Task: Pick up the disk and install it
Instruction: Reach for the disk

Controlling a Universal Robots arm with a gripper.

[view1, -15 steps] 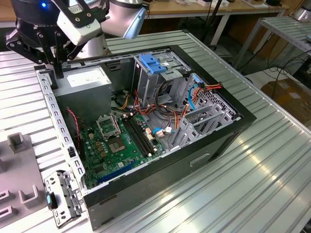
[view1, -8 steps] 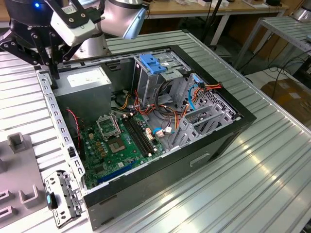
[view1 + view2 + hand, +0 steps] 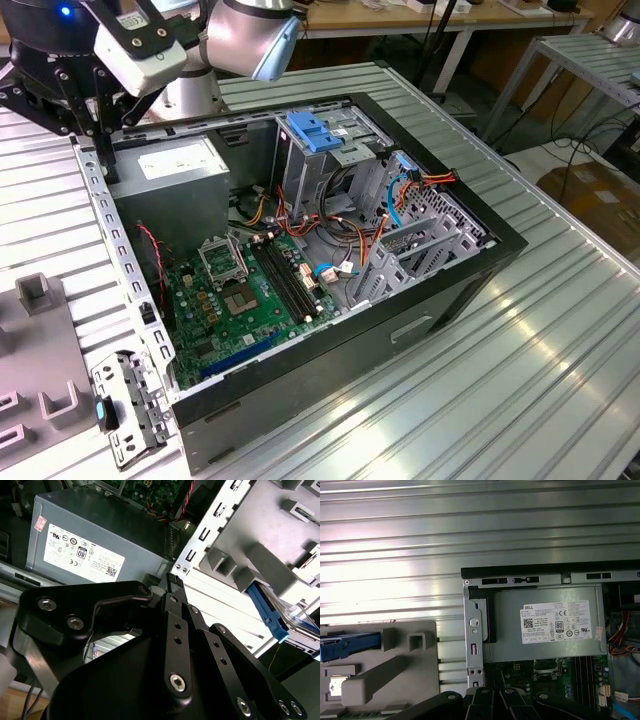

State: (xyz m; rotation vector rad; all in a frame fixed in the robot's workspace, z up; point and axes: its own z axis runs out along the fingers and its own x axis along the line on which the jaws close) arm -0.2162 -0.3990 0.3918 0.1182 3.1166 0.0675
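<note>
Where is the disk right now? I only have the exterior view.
Observer: In the first wrist view the disk lies in a grey fixture on the table, outside the computer case.
Operator: Has the gripper got it?
Observer: No. In the second wrist view the gripper is apart from the disk, which rests in the fixture.
Operator: Which side of the case?
Observer: Beside the wall that the power supply sits against.
</note>
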